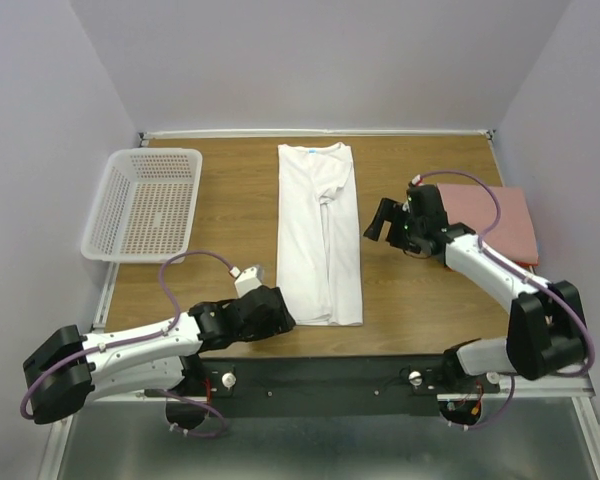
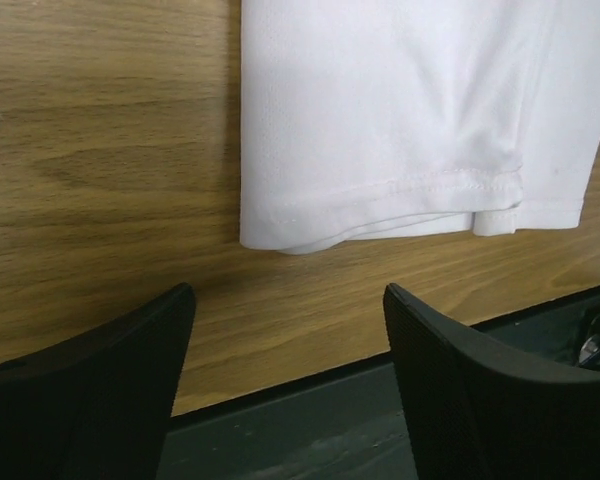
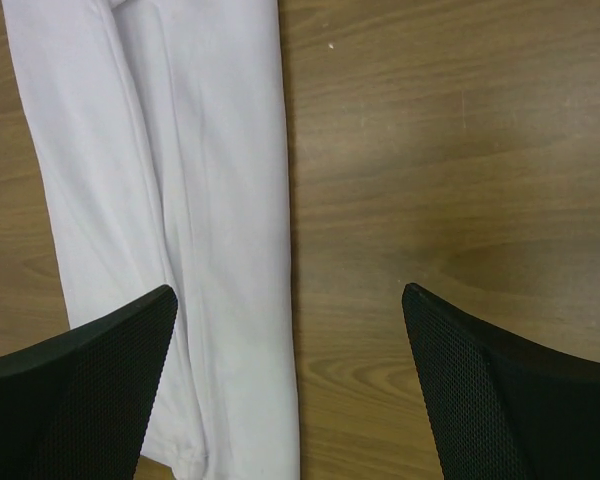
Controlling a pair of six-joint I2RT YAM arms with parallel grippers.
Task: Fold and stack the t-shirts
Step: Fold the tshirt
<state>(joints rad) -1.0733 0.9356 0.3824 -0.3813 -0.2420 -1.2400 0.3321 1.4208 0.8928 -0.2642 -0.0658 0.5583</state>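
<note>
The white t-shirt [image 1: 320, 232] lies in the middle of the table, folded lengthwise into a long narrow strip, collar at the far end. My left gripper [image 1: 278, 310] is open and empty at the shirt's near left corner; the left wrist view shows the hem [image 2: 410, 190] just beyond the fingers. My right gripper [image 1: 378, 222] is open and empty, hovering just right of the shirt's right edge [image 3: 180, 230]. The dusty pink folded shirt [image 1: 500, 218] lies at the right edge of the table, partly behind the right arm. The red-orange and blue shirts are out of view.
A white perforated plastic basket [image 1: 145, 203] stands at the far left of the wooden table [image 1: 230, 200]. The table's near edge and the black mounting rail [image 2: 310, 420] run right under my left gripper. Walls close in on all three sides.
</note>
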